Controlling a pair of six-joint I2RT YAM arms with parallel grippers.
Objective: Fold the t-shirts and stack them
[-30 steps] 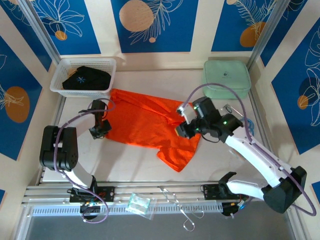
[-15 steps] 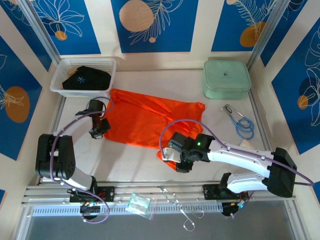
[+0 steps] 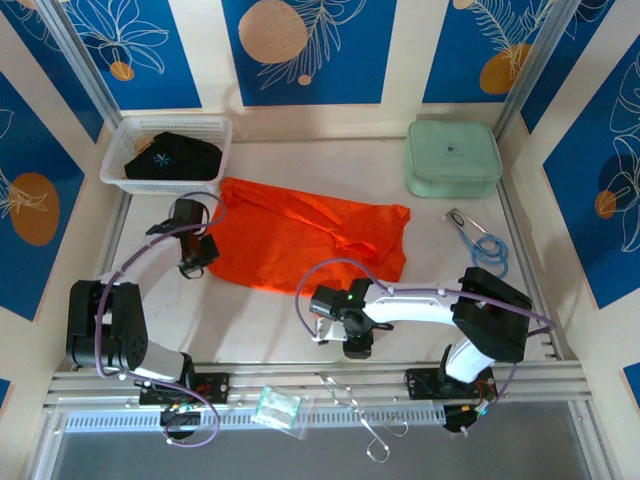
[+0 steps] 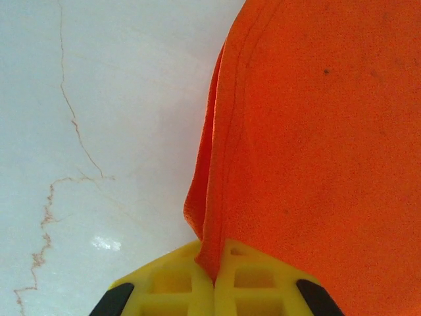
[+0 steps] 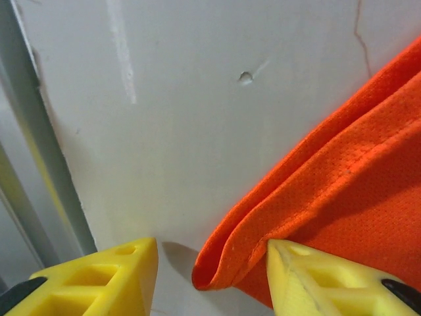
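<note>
The orange t-shirt (image 3: 300, 240) lies spread across the middle of the table. At its left edge my left gripper (image 3: 193, 264) is shut on a pinched fold of the orange cloth (image 4: 316, 131), which runs straight into the closed yellow jaws (image 4: 214, 266). My right gripper (image 3: 350, 335) hangs low over the shirt's front corner near the table's front edge. It is open, with a doubled orange hem (image 5: 263, 224) lying between the fingers (image 5: 118, 270) and touching the right one. A black t-shirt (image 3: 172, 158) with a light-blue mark sits in the white basket (image 3: 216, 126).
A mint-green case (image 3: 452, 157) stands at the back right. A blue looped tool (image 3: 487, 248) lies by the right rail. A clear packet (image 3: 277, 408) and metal hooks (image 3: 352, 400) rest on the front rail (image 5: 39, 191).
My right arm swung from the shirt's right side down to its front corner, and its jaws opened wider. The right side of the shirt is still rumpled. The left gripper kept its hold.
</note>
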